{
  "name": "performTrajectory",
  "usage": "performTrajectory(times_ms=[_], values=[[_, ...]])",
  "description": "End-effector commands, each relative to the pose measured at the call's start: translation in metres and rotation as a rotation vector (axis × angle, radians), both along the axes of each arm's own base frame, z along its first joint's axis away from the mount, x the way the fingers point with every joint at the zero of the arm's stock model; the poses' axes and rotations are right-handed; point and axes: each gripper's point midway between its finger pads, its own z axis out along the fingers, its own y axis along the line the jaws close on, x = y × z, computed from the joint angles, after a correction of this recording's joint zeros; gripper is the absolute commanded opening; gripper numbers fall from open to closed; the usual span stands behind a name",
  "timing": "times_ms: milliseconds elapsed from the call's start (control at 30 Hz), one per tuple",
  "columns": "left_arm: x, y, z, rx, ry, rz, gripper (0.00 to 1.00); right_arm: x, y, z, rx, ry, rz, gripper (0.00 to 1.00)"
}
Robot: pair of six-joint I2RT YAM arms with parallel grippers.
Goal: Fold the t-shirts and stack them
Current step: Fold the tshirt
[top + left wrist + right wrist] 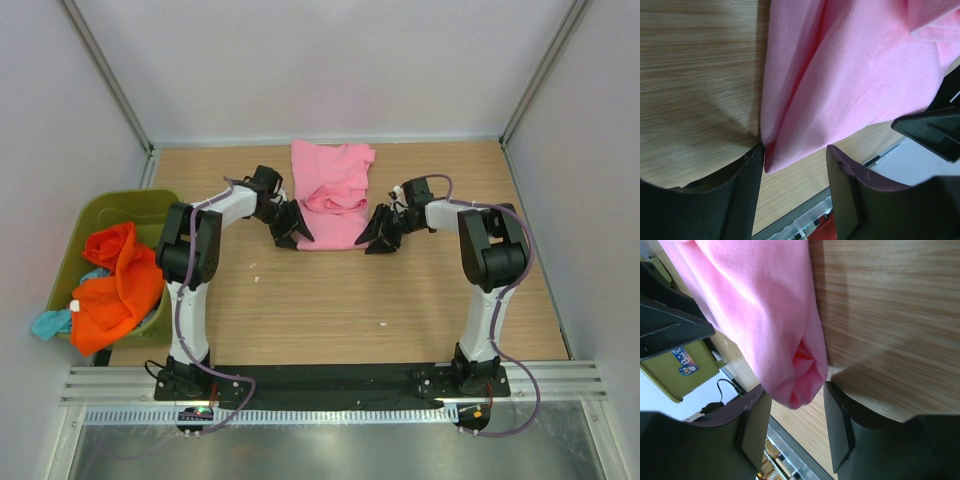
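Seen from above, your pink shirt (330, 195) lies at the far middle of the surface (330, 300), its far edge close to the back wall and a bunched fold across its middle. The left arm (225, 205) and the right arm (455, 215) both reach inward, so the left jaws sit at the shirt's near-left corner and the right jaws at its near-right corner. Bare wood runs from the near hem back to the arm bases, and more shows on either side of the shirt. A green bin (100, 215) stands at the left edge, heaped with orange shirts (118, 280), and a teal cloth (48, 322) hangs over its near rim. In the left wrist view your left jaws stand apart and grip nothing. The shirt (840, 75) ends in a corner that dips into the gap and touches one finger's tip, and its side edge runs straight up the wood from there. In the right wrist view your right jaws are likewise spread, holding nothing. A doubled-over corner of the shirt (755, 305) pokes between the fingertips, nearer the right-hand finger in this view, with bare wood on that side.
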Motion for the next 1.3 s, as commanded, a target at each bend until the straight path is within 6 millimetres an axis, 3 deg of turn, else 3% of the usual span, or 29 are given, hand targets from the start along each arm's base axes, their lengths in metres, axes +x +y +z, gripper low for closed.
performTrajectory(times_ms=[0,267,367,467,500,533,667,933,1133,1267], values=[[-0.005,0.003,-0.007,0.021,0.015,0.0,0.52,0.018,0.005,0.011,0.013,-0.063,-0.003,0.5],[-0.009,0.008,-0.016,0.05,0.032,0.009,0.43,0.031,-0.001,0.008,-0.011,-0.101,-0.024,0.48],[-0.008,0.006,-0.014,0.044,0.023,0.009,0.35,0.034,0.001,0.011,0.004,-0.123,-0.014,0.4],[-0.007,0.004,-0.008,0.039,0.003,0.007,0.0,0.035,0.002,0.021,0.014,-0.147,-0.002,0.28],[-0.007,0.003,-0.005,0.037,-0.004,0.006,0.0,0.036,0.002,0.025,0.016,-0.157,-0.001,0.21],[-0.007,0.0,-0.001,0.025,-0.012,-0.002,0.0,0.036,0.0,0.027,0.011,-0.159,-0.006,0.02],[-0.007,-0.007,0.036,-0.025,-0.084,-0.02,0.0,0.031,0.002,0.066,0.043,-0.22,0.007,0.01],[-0.017,-0.021,0.114,-0.073,-0.306,-0.085,0.0,0.002,0.001,0.121,0.102,-0.272,-0.007,0.01],[-0.033,-0.023,0.142,-0.064,-0.382,-0.133,0.0,-0.016,0.0,0.149,0.127,-0.301,-0.004,0.02],[-0.04,-0.02,0.146,-0.051,-0.401,-0.146,0.0,-0.024,-0.001,0.151,0.126,-0.299,-0.007,0.01]])
